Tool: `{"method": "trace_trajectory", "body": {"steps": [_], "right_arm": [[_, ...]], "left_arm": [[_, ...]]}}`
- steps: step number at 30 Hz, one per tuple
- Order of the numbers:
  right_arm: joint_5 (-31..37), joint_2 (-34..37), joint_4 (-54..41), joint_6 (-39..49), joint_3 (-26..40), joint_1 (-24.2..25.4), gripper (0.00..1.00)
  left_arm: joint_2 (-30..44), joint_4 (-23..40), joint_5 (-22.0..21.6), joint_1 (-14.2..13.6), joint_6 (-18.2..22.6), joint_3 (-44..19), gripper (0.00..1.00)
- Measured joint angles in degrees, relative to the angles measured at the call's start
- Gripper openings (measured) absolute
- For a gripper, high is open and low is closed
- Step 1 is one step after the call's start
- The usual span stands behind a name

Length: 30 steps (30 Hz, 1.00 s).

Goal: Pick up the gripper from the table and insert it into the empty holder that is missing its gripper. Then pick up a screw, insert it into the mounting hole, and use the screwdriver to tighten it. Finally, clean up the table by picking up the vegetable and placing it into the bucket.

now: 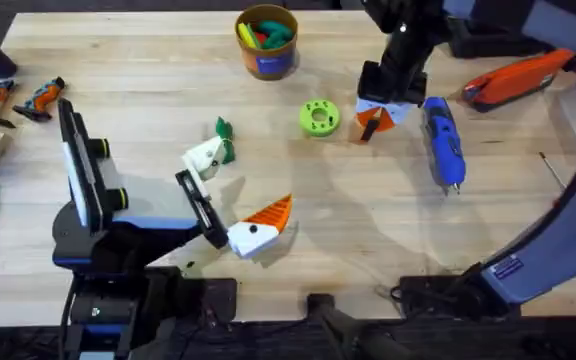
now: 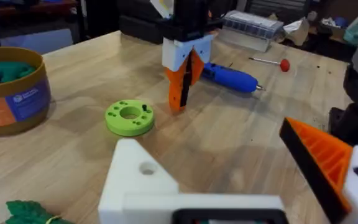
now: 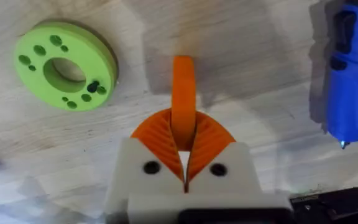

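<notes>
Right hand (image 3: 184, 163) pinched shut on the gripper (image 3: 183, 99), an orange wedge w/ black side, tip down just above the desk (image 1: 148, 70), btwn green disc (image 1: 319, 117) & screwdriver (image 1: 444, 142). Left hand (image 1: 230, 195) wide open, holding nothing, one finger missing its orange pad. Bare wood around both.

Lighting: bright, even, from above. Shadows: soft, falling in differing directions on the counter (image 1: 168, 70). Focus: nearest white finger (image 2: 142, 186) blurred in left wrist view; overhead edges dim.
</notes>
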<state>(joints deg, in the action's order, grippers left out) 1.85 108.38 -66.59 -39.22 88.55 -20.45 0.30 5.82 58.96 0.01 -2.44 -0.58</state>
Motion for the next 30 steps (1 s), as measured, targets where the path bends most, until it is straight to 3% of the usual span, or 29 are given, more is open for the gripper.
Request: {"method": "trace_trajectory", "body": {"steps": [12,22,30], "right_arm": [[-0.2,-1.6,-1.3,1.6,0.0,0.0,0.014],[-0.2,-19.8,-0.1,3.5,0.0,0.0,0.014],[-1.1,-32.3,11.3,3.7,-3.4,0.1,0.013]], "left_arm": [[0.0,0.0,0.0,0.0,0.0,0.0,0.985],[0.0,0.0,0.0,0.0,0.0,0.0,0.986],[0.0,0.0,0.0,0.0,0.0,0.0,0.985]]}}
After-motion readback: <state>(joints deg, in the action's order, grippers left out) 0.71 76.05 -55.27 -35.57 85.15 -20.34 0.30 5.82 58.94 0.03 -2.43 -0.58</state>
